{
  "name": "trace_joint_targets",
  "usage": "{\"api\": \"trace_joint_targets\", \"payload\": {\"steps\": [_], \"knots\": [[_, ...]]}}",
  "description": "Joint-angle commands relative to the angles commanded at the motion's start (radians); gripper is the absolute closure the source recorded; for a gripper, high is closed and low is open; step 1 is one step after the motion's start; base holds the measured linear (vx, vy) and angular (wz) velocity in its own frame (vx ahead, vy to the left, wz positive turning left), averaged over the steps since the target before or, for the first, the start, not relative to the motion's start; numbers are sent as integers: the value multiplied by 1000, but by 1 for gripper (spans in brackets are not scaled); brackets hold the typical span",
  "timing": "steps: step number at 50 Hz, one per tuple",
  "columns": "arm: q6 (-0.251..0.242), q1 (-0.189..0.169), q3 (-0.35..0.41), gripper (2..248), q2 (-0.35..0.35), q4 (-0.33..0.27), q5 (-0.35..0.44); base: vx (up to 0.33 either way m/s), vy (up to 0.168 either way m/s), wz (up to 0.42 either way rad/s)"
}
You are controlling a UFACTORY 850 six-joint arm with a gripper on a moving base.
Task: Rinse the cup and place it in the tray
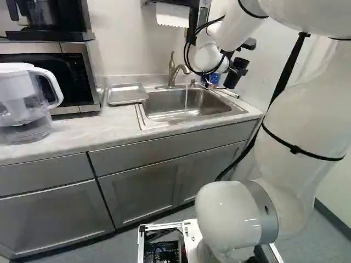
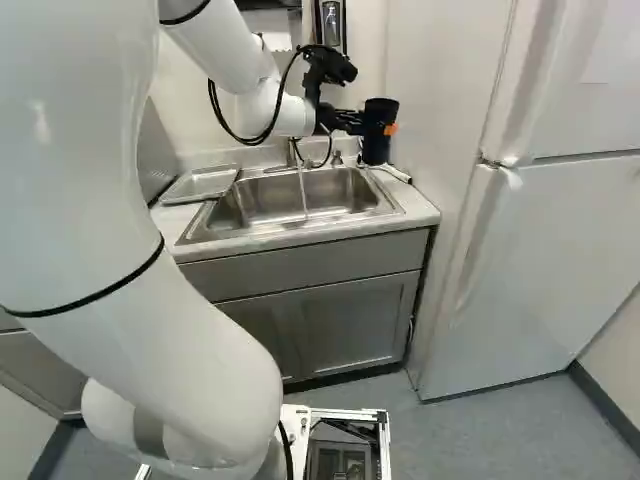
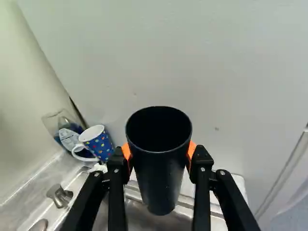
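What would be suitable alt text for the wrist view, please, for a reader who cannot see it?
The black gripper holds a dark cup between orange pads, with a steel sink below. Beyond, a blue dotted mug stands near a pale wall.

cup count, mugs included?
2 for certain: dark cup, held in the gripper; dotted mug, at the sink's far corner. Can't tell whether the clear container beside the mug is a third. More may be hidden.
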Motion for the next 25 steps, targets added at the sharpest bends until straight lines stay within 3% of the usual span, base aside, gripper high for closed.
{"api": "trace_joint_targets", "payload": {"steps": [8, 25], "knots": [[-62, 7, 5, 125, 5, -14, -40, 0, 0, 0], [-68, 9, 6, 125, 6, -44, -116, 0, 0, 0]]}}
